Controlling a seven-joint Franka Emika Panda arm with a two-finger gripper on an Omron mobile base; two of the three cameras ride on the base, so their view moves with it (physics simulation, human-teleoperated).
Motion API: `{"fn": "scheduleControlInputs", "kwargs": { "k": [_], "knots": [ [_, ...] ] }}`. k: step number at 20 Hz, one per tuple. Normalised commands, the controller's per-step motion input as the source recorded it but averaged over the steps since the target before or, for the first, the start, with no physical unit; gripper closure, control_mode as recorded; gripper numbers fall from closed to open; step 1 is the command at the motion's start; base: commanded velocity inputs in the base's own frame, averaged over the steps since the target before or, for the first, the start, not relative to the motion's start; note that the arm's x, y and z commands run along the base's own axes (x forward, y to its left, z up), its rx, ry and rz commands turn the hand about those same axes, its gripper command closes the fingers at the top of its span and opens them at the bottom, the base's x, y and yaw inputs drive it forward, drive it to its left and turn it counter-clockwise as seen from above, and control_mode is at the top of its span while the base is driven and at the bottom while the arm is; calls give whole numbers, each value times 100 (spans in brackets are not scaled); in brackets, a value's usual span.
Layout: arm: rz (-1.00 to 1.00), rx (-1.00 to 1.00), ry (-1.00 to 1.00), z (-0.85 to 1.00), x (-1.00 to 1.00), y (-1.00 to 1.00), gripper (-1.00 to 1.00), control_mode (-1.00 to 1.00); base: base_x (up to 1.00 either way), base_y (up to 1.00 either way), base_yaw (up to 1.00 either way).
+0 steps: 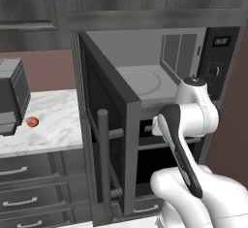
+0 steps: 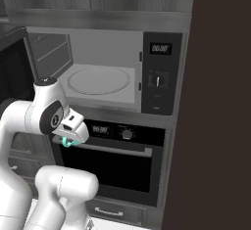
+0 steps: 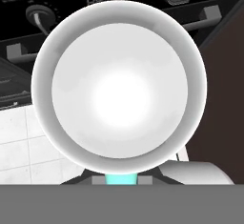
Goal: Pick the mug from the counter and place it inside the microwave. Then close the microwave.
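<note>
the robot's two-finger pincer [image 2: 72, 141] is clamped shut on the small teal cylindrical mug [image 2: 72, 143], of which a sliver of turquoise peeks out under the white hand in the right base view and beside the dark wrist link in the left base view [image 1: 166, 138]. in the hand view the mug's [image 3: 119, 85] pale round inside looks straight back at the camera, with a strip of teal at the bottom between the two finger tips, so the mug is held by its rim and hangs in the air, touching nothing else.

just behind and below the pincer is the black built-in oven [image 2: 115, 163] with its knobs, small display and horizontal silver bar handle. above the pincer and a little further back sits the large dark grey microwave [image 2: 158, 75], its light grey cavity open and its round turntable [image 2: 98, 80] bare; the mug is outside the cavity, lower than its floor. the microwave's dark glass door [image 1: 104, 139] with the vertical bar handle stands swung wide open to the left of the pincer.

further left, beyond the door, lies the white marble counter [image 1: 53, 120] with grey veining over dark drawers with silver handles. on it, well apart from the pincer, rests a small red-orange round fruit [image 1: 32, 122], just beside a boxy grey coffee machine [image 1: 12, 96].
</note>
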Motion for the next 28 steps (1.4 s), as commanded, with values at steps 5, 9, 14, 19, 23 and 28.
{"fn": "scheduleControlInputs", "kwargs": {
  "k": [5, 9, 14, 19, 23, 28],
  "knots": [
    [0, 0, 0, 0, 0, 0, 100, 100, 0, 0, 0],
    [0, 0, 0, 0, 0, 0, 100, 100, 0, 0, 0],
    [0, 0, 0, 0, 0, 0, 100, 100, 0, 0, 0],
    [0, 0, 0, 0, 0, 0, 100, 100, 0, 0, 0],
    [0, 0, 0, 0, 0, 0, 100, -100, 0, 0, 0],
    [2, 0, 0, 0, 2, -15, 100, -100, 0, 0, 0]
  ]
}}
